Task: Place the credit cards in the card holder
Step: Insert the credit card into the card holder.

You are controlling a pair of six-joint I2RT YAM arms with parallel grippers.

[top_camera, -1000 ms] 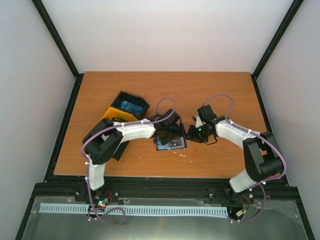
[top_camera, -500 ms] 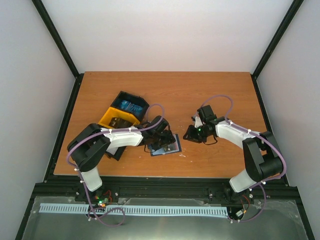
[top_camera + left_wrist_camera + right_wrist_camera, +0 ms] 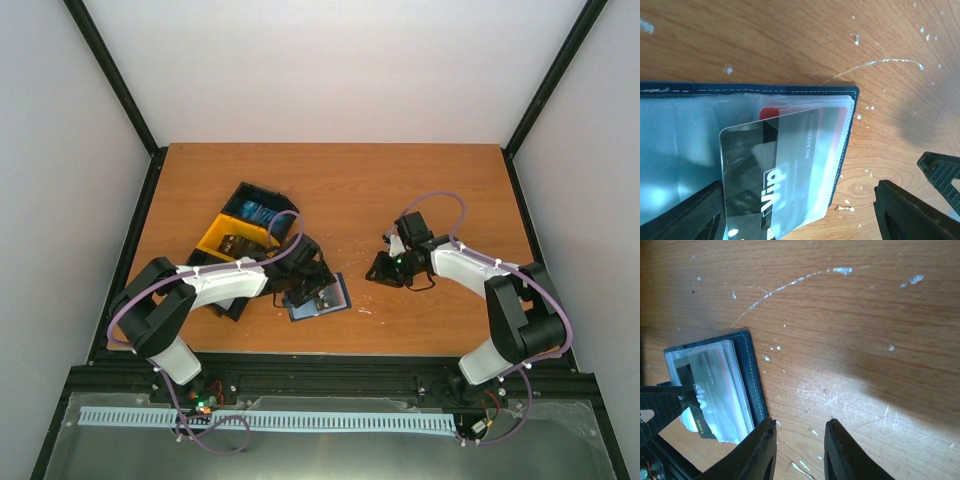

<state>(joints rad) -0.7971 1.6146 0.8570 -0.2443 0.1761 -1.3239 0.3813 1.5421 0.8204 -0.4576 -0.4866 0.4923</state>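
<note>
I'm looking down on an orange-brown wooden table [image 3: 430,190], flecked with white scuffs and one long curved scratch [image 3: 790,282]. Pale walls [image 3: 330,70] and black frame posts [image 3: 110,80] box it in.

My left gripper [image 3: 800,205] hangs low over the card holder [image 3: 670,150], which lies open and flat on the wood, clear pockets up. A grey card [image 3: 785,170] marked Vip sits partly in a pocket, its free end between my left fingers. They stand wide, with a clear gap on one side of the card, so nothing is clamped. Whether the other finger touches the card's edge, I cannot tell.

My right gripper [image 3: 797,440] hovers just beside the holder's stitched edge, fingers a narrow gap apart with only bare wood between them.

The black-and-yellow bin tray [image 3: 240,232] sits close on the outer side of the left fingers. Beyond the right fingers, wood runs open to the far and right edges.
</note>
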